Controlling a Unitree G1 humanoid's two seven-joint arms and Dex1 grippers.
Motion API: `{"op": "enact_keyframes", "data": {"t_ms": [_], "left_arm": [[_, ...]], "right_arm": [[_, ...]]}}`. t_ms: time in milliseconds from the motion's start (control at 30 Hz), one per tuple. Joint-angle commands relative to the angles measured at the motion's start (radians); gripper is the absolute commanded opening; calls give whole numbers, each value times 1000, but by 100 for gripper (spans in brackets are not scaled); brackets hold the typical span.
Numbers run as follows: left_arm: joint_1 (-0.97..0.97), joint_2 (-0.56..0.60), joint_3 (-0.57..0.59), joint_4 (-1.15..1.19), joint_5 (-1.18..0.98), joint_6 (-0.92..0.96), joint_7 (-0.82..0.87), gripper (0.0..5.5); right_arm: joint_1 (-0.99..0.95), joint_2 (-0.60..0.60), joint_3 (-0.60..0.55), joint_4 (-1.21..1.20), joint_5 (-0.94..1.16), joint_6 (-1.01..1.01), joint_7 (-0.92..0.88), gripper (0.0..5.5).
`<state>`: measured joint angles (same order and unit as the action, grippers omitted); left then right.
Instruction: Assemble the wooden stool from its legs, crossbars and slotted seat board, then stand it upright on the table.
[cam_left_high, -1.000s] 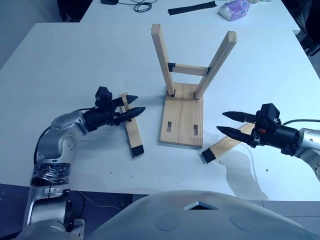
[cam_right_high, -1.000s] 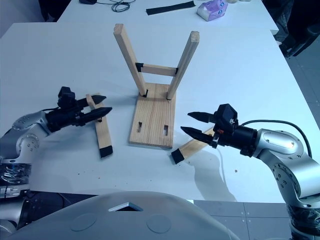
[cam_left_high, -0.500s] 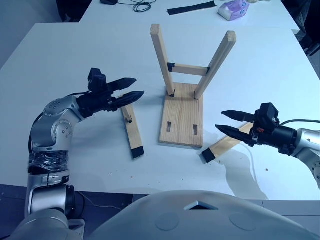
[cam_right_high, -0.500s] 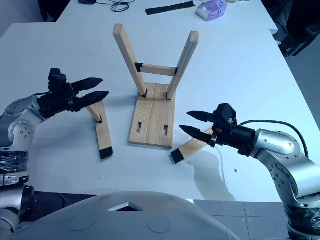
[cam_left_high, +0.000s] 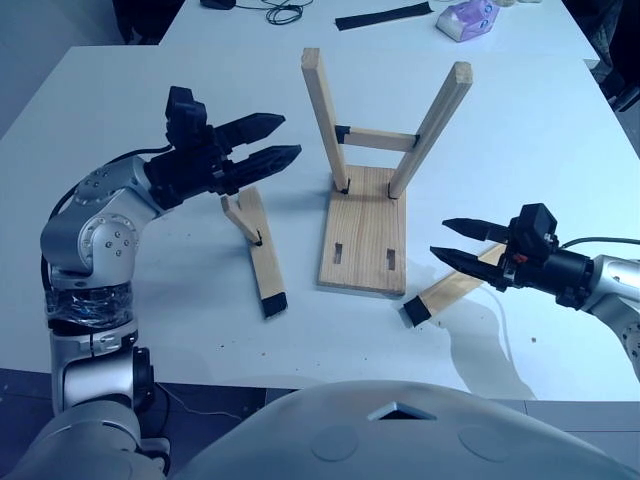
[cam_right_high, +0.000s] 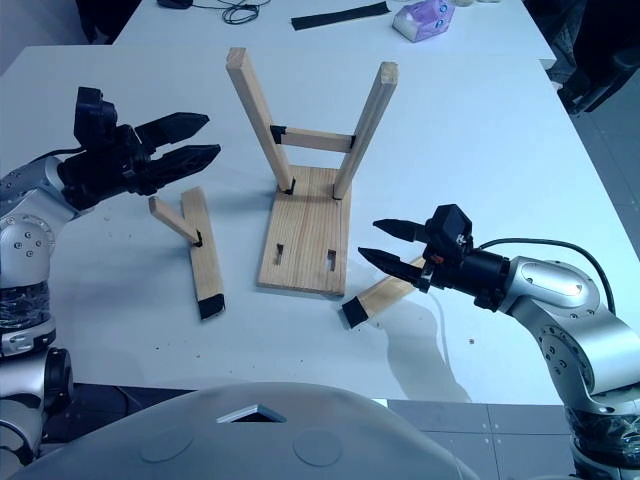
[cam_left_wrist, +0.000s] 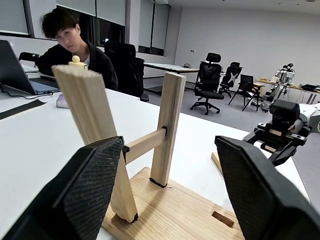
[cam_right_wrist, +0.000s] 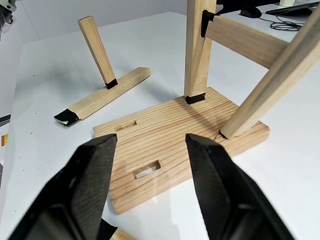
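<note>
L gripper (cam_left_high: 282, 138) wide, empty, left of seat board (cam_left_high: 362, 250); R gripper (cam_left_high: 441, 237) wide, empty, by loose leg (cam_left_high: 440, 292), board's right.

Seat board (cam_left_high: 365, 240) far end blkd by 2 legs (cam_left_high: 327, 120).

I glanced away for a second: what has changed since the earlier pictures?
The left gripper, open and empty, rose away from the loose leg with a stub and swung toward the far side of the table. Nothing was grasped or let go. The right gripper stays open over the other loose leg; the seat board with its two legs has not moved.
</note>
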<state>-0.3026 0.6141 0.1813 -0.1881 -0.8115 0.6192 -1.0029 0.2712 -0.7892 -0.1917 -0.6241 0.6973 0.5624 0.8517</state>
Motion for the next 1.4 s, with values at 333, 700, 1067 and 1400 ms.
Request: {"op": "enact_keyframes", "data": {"t_ms": [333,700,1067,1400], "left_arm": [[-27,-2,4,-2,-12,14,9,339],[-25,-6,2,-6,-15,13,17,339],[-111,31,63,-58,-98,62,47,339],[-89,27,42,-25,-84,45,36,339]], "right_arm": [[-11,3,13,-7,-10,-5,-5,253],[-13,-1,11,-4,-9,-4,-1,253],[-15,-8,-1,-7,-1,1,4,253],[-6,0,6,-19,1,3,-5,253]]}}
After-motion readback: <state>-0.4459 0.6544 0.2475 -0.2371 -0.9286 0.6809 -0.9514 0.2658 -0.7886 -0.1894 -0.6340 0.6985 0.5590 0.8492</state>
